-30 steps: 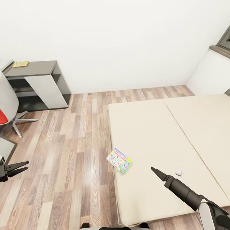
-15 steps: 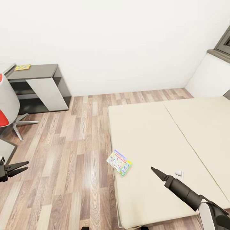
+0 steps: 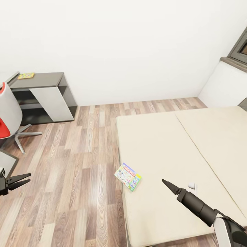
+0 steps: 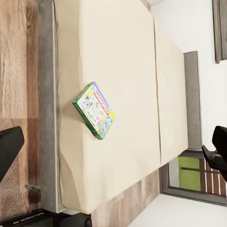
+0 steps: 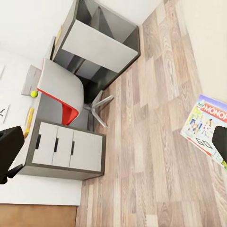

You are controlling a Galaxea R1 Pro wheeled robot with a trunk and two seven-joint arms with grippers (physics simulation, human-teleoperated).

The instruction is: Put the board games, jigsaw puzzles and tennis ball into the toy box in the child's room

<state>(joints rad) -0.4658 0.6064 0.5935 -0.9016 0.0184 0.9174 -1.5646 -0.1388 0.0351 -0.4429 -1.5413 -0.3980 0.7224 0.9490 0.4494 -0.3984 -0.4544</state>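
While closing on the bed (image 3: 164, 144), treat the green-edged board game (image 3: 128, 176) as the step in hand. Lies flat and askew on the mattress, close to the side that faces the floorboards, one corner already past the brink. Touches neither arm. Right gripper (image 3: 164, 181) hovers over the mattress, near the box but apart from it; left gripper (image 3: 29, 178) hangs over the floor, well apart. Fingers of both released and empty, spread wide in the wrist views.

To do it well, probably best to bring the base nearer first, then lower the right gripper toward the box's near edge rather than straight down on its lid: looks too flat and broad to pinch from above. Consider nudging it so that one edge overhangs the side of the mattress, then clamping across the thin edge with fingers above and below. Go slowly with the nudge; risks tipping the box onto the floor. Seat it deep between the fingers, since a broad box held by one edge is likely to droop or twist.

For afterwards, note the desk (image 5: 66, 146) with pale drawers in the right wrist view, with the tennis ball (image 5: 33, 93) on top, and the red-and-white chair (image 3: 7, 113) beside it to steer around.
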